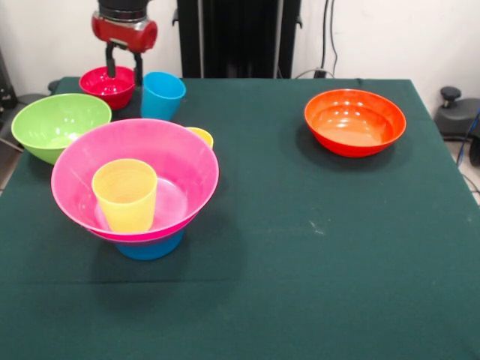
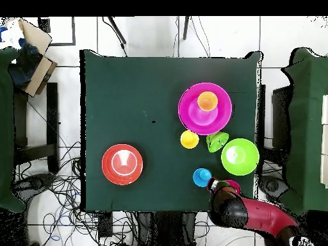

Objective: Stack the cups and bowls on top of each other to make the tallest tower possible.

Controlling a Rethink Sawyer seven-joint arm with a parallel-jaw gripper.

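Jaws astride small red bowl [image 1: 107, 86] rim

Pink bowl [image 2: 192, 118] holding a yellow cup [image 2: 207, 101], orange bowl [image 2: 122, 164] well apart, lime bowl [image 2: 239, 156] nearby

Glossy red wrist housing [image 1: 124, 31] under black collar; hand [image 1: 124, 66] with two black fingers, apparently slim.

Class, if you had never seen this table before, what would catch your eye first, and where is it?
First, the big pink bowl perched on a blue bowl, with a pale yellow cup standing upright inside it. Next, the orange bowl alone across the table, and the gripper reaching down over the rim of the small red bowl.
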